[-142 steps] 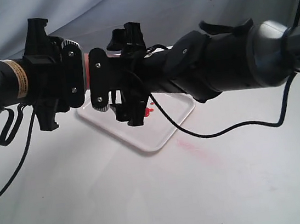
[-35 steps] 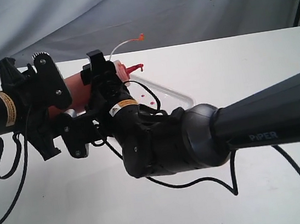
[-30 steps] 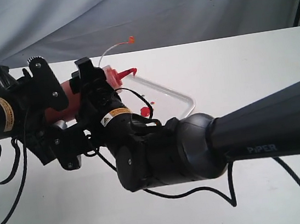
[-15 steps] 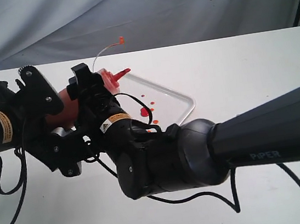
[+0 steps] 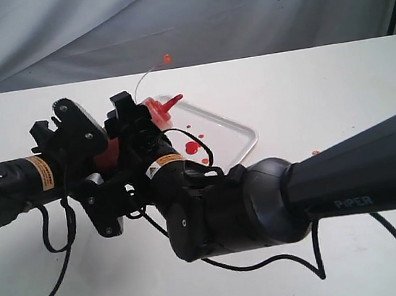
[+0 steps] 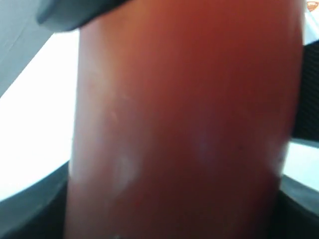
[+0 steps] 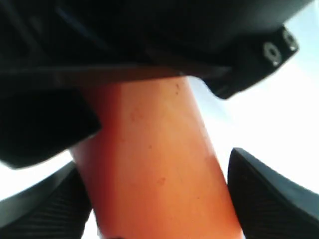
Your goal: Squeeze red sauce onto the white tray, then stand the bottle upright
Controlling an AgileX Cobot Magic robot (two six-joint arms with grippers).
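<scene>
Exterior view, bottle (image 5: 155, 110) mostly hidden, seemingly clamped by left pincer (image 5: 97, 168) and right pincer (image 5: 131, 146)

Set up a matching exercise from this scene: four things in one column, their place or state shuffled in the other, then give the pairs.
Things:
1. bottle
2. red sauce
3. white tray
4. cap

Place or state:
A. flat on the table
B. off the nozzle, up in the air
C. held tilted, tip pointing upward
D. drops and a blob on the white tray

Pairs: 1-C, 2-D, 3-A, 4-B
</scene>
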